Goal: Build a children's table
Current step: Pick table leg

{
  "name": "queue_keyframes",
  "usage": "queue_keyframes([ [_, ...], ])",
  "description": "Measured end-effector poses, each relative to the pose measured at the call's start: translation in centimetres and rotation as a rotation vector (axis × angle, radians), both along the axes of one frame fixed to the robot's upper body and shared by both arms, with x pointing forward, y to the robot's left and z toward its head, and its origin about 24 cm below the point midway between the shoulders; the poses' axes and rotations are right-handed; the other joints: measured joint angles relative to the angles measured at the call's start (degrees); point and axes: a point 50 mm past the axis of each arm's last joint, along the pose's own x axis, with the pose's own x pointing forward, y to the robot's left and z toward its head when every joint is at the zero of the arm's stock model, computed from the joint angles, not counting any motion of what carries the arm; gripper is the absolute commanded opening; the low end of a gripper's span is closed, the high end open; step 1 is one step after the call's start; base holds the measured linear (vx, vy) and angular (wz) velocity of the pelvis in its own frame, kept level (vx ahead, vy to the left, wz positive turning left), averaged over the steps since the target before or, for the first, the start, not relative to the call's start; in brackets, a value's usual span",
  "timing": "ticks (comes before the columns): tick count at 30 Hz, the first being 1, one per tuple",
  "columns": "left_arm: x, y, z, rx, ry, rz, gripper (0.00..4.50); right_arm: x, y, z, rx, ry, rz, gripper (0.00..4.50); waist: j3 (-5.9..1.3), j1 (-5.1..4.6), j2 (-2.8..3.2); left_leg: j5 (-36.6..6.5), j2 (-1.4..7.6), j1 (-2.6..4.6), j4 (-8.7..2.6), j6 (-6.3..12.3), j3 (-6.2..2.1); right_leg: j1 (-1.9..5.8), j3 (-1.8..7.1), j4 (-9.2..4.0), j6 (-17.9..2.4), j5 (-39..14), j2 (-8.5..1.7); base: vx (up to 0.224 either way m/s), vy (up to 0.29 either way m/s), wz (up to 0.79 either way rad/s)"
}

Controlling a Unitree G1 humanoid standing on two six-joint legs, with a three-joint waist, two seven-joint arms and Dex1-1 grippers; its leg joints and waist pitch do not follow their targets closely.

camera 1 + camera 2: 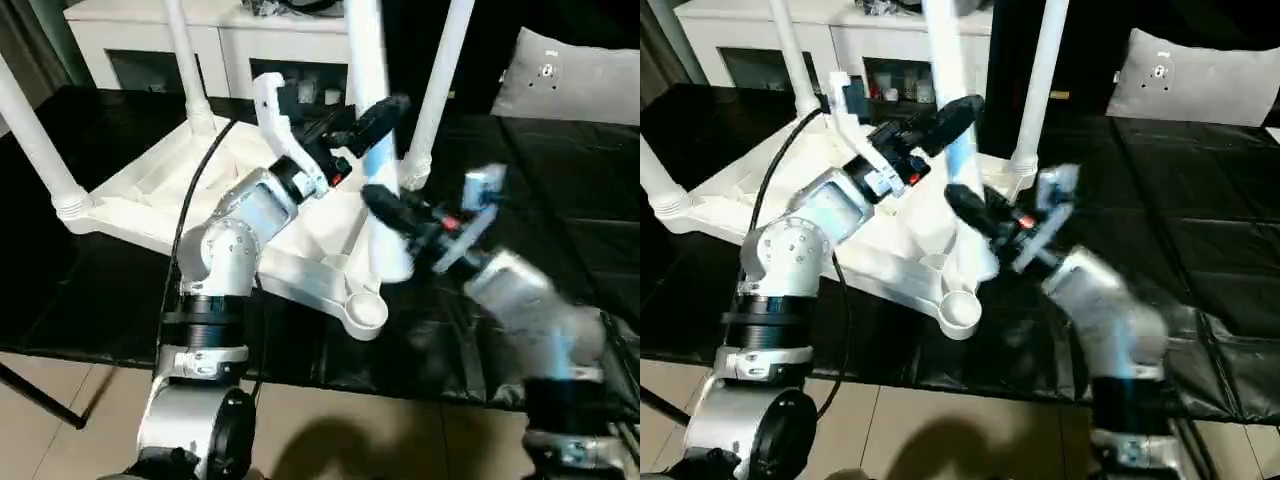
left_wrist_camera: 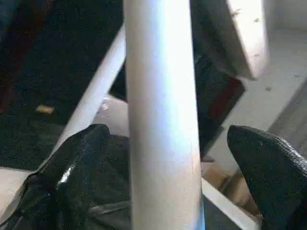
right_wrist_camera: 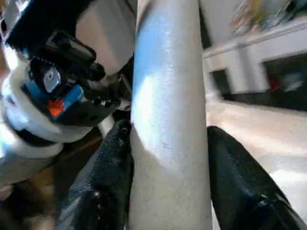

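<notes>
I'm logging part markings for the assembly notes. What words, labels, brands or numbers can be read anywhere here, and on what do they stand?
None can be read.
Leg held by both grippers: plain white, no print.
Tabletop: bare ribbed plastic, no label.
Grey cushion: a small mark, too small to read.

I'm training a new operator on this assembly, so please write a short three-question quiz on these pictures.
1. How many long tapered white tube legs already stand in the upturned white plastic ribbed tabletop?
2. True or false: the round corner socket nearest the robot already holds a leg.
3. What is clamped on the loose fourth white tube leg? A) the right pincer B) a person's hand C) nothing

Key: 1. three; 2. false, it is empty; 3. A.
</notes>
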Motion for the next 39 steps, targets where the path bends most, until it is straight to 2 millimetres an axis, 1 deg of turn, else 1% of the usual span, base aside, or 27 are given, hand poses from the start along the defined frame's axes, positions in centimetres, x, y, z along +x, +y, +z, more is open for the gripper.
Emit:
queue_keyframes([
  [4,0.2,-0.3,-0.3,0.04,0.028,0.079,4.5,0.3,1.4,-0.8,-0.149,-0.098,-0.059,1.85,0.0,-0.15,0.0,0.0,0.0,-0.01,0.0,0.0,0.01,-0.02,-0.01,-0.01,0.05,0.03,0.0,0.0,0.0,0.0],
  [5,0.4,-0.2,-0.4,0.048,0.034,0.103,4.22,0.4,1.5,-1.0,-0.181,-0.115,-0.075,1.85,0.0,-0.18,0.0,0.0,0.0,0.0,0.0,0.0,0.0,-0.01,-0.01,-0.02,0.07,0.04,0.0,0.0,0.0,0.0],
  [7,0.6,0.0,-0.6,0.055,0.057,0.139,4.16,0.5,1.8,-1.2,-0.247,-0.16,-0.102,1.85,0.0,-0.16,0.0,0.0,0.0,-0.03,0.0,0.0,-0.01,-0.01,0.0,-0.05,0.12,0.07,0.01,0.0,0.0,0.0],
  [8,0.7,0.1,-0.7,0.052,0.068,0.154,4.03,0.5,1.9,-1.3,-0.286,-0.191,-0.114,1.85,0.0,-0.16,0.0,0.0,0.0,-0.02,0.0,0.01,-0.01,0.0,0.0,-0.05,0.12,0.07,0.01,0.0,0.0,0.0],
  [9,0.8,0.3,-0.8,0.049,0.075,0.169,4.03,0.5,2.0,-1.5,-0.316,-0.213,-0.124,1.85,0.0,-0.16,0.0,0.0,0.0,-0.04,0.01,0.01,-0.01,0.0,0.0,-0.07,0.13,0.08,0.01,0.0,0.0,0.0],
  [10,0.9,0.5,-0.8,0.043,0.08,0.187,3.88,0.5,2.2,-1.7,-0.337,-0.228,-0.135,1.85,0.0,-0.16,0.0,-0.01,0.0,-0.05,0.01,0.01,-0.01,-0.01,0.0,-0.07,0.13,0.08,0.01,0.0,0.0,0.0],
  [11,0.9,0.6,-0.9,0.043,0.083,0.199,3.72,0.6,2.4,-1.8,-0.341,-0.238,-0.147,1.85,0.0,-0.16,-0.01,-0.01,0.0,-0.03,0.01,0.02,-0.01,0.0,0.0,-0.06,0.13,0.08,0.01,0.0,0.0,0.0],
  [13,1.0,0.6,-1.0,0.049,0.091,0.209,3.7,0.6,2.7,-2.1,-0.337,-0.241,-0.17,1.85,0.0,-0.17,0.01,-0.01,0.0,-0.04,0.0,0.02,-0.01,-0.02,0.0,-0.06,0.13,0.08,0.01,0.0,0.0,0.0],
  [16,1.2,0.6,-1.3,0.053,0.111,0.237,3.33,0.7,2.8,-2.1,-0.338,-0.277,-0.204,1.85,-0.01,-0.2,0.02,-0.02,0.0,-0.04,0.02,0.03,-0.03,-0.01,0.01,-0.06,0.12,0.09,0.0,0.0,0.0,0.0],
  [18,1.3,0.6,-1.6,0.056,0.127,0.246,3.26,0.8,2.8,-2.0,-0.345,-0.308,-0.223,1.85,-0.01,-0.2,0.02,-0.01,0.0,-0.03,0.03,0.03,-0.04,0.0,0.02,-0.06,0.11,0.1,0.01,0.0,0.0,0.0],
  [19,1.3,0.6,-1.6,0.057,0.129,0.248,3.04,0.9,2.7,-2.0,-0.356,-0.315,-0.232,1.85,-0.01,-0.19,0.02,-0.01,0.0,-0.02,0.03,0.03,-0.04,0.01,0.01,-0.05,0.1,0.1,0.01,0.0,0.0,0.0],
  [20,1.3,0.6,-1.6,0.058,0.132,0.25,3.04,0.9,2.7,-2.1,-0.361,-0.321,-0.239,1.85,-0.01,-0.21,0.02,-0.01,0.0,0.0,0.03,0.03,-0.04,0.02,0.02,-0.05,0.09,0.11,0.01,0.0,0.0,0.0],
  [21,1.3,0.6,-1.6,0.059,0.137,0.256,2.82,0.9,2.6,-2.2,-0.366,-0.328,-0.245,1.85,-0.01,-0.24,0.02,-0.01,0.0,-0.01,0.03,0.03,-0.04,0.02,0.02,-0.05,0.08,0.12,0.01,0.0,0.0,0.0],
  [24,1.3,0.5,-1.6,0.062,0.139,0.253,2.71,0.9,2.6,-2.3,-0.381,-0.332,-0.252,1.85,-0.01,-0.29,0.02,-0.01,0.0,0.0,0.03,0.03,-0.05,0.02,0.02,-0.03,0.06,0.14,0.01,0.0,0.0,0.0],
  [25,1.3,0.5,-1.7,0.064,0.141,0.253,2.46,0.9,2.6,-2.4,-0.393,-0.338,-0.254,1.85,-0.01,-0.29,0.02,-0.01,0.0,0.0,0.04,0.04,-0.05,0.01,0.03,-0.03,0.03,0.15,0.01,0.0,0.0,0.0],
  [26,1.3,0.5,-1.7,0.064,0.142,0.253,2.38,1.0,2.5,-2.4,-0.403,-0.345,-0.255,1.85,-0.01,-0.3,0.02,-0.01,0.0,0.01,0.04,0.04,-0.04,0.01,0.03,-0.03,0.02,0.16,0.01,0.0,0.0,0.0],
  [29,1.3,0.5,-1.7,0.06,0.148,0.254,2.3,1.1,2.5,-2.6,-0.43,-0.365,-0.255,1.85,-0.01,-0.4,0.02,0.0,0.0,0.04,0.05,0.03,-0.03,0.02,0.05,-0.02,0.0,0.2,0.01,0.0,0.0,0.0],
  [30,1.3,0.5,-1.7,0.059,0.149,0.254,2.18,1.1,2.5,-2.6,-0.431,-0.369,-0.258,1.85,-0.01,-0.39,0.02,0.0,0.01,0.05,0.05,0.03,-0.02,0.02,0.05,-0.02,0.0,0.21,0.01,0.0,0.0,0.0],
  [31,1.3,0.5,-1.7,0.058,0.149,0.255,2.18,1.1,2.6,-2.6,-0.434,-0.374,-0.256,1.85,-0.01,-0.4,0.02,0.0,0.01,0.07,0.05,0.03,-0.02,0.04,0.05,-0.02,0.0,0.21,0.01,0.0,0.0,0.0],
  [33,1.3,0.5,-1.7,0.052,0.152,0.254,1.95,1.1,2.6,-2.7,-0.435,-0.379,-0.259,1.85,-0.01,-0.38,0.02,0.0,0.0,0.07,0.06,0.03,-0.02,0.05,0.06,-0.02,0.01,0.22,0.01,0.0,0.0,0.0],
  [39,1.4,0.6,-1.7,0.049,0.162,0.267,1.84,1.3,2.7,-2.7,-0.448,-0.393,-0.257,1.85,-0.01,-0.48,0.02,0.0,0.0,0.07,0.07,0.03,-0.02,0.05,0.06,-0.02,0.01,0.23,0.02,0.0,0.0,0.0],
])
